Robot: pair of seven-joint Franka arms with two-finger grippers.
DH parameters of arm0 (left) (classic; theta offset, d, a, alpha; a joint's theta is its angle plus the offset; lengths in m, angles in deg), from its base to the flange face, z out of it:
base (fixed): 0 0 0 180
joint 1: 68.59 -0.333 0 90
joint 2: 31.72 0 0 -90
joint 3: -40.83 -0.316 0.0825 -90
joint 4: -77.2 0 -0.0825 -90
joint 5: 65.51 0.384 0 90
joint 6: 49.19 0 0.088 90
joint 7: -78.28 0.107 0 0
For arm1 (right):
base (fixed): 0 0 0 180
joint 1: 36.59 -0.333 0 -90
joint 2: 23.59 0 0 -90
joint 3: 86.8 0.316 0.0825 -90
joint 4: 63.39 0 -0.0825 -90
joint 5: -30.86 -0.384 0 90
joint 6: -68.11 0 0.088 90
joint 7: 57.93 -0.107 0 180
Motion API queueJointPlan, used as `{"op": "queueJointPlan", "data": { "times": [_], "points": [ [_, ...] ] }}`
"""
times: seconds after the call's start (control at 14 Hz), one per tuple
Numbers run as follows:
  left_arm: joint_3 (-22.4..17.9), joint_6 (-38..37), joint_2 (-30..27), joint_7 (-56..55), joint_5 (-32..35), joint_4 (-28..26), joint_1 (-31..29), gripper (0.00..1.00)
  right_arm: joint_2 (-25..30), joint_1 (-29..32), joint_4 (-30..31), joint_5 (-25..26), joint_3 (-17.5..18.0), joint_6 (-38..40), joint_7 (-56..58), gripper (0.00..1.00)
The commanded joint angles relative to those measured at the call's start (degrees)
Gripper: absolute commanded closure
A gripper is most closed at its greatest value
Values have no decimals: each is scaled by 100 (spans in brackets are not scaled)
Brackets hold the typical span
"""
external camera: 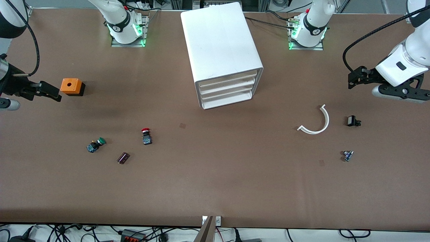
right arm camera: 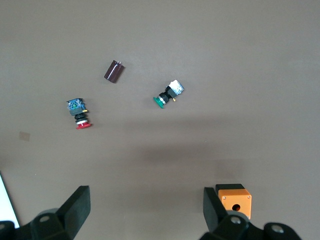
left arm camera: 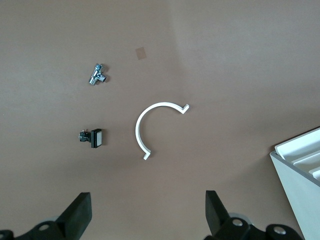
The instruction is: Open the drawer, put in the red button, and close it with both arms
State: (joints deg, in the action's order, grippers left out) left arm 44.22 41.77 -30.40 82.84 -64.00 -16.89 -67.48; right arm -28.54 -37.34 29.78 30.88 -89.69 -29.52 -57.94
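Both arms waiting high at the table ends, jaws spread wide and holding nothing.
The red button (external camera: 145,136) is lying lower-centre-left of the front view, well apart from the right gripper (external camera: 50,91) and left gripper (external camera: 356,78); the drawer (external camera: 227,83) is sitting shut.

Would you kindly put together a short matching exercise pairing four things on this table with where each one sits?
Things:
1. red button
2. orange cube
3. white curved strip
4. cabinet

Places:
A. toward the left arm's end of the table, beside a small black part
B. between the two arm bases, all four drawers shut
C. beside the right gripper
D. between the green button and the cabinet, nearer the front camera than the cabinet

Pairs: 1-D, 2-C, 3-A, 4-B
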Motion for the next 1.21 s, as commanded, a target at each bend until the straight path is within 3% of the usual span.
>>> {"op": "queueJointPlan", "data": {
  "times": [0.0,0.29,0.43,0.64,0.93,1.14],
  "points": [
    [22,-332,166,19,25,171,65,0,-24,13,-79,-29,26,68,-61,0],
    [30,-1430,421,45,-131,171,564,0,-155,13,-79,-46,26,68,18,0],
    [30,-1826,719,54,-622,163,724,0,-278,-4,-79,-99,43,42,9,0],
    [22,-1819,1185,246,-1351,163,620,0,-673,-363,-79,-213,70,7,10,0],
    [22,-970,1748,773,-2819,-179,522,0,-1463,-927,-324,-169,61,-203,-69,0],
    [39,164,1985,1966,-4425,-907,627,0,-2132,-989,-659,-231,70,-450,18,0]
  ]
}}
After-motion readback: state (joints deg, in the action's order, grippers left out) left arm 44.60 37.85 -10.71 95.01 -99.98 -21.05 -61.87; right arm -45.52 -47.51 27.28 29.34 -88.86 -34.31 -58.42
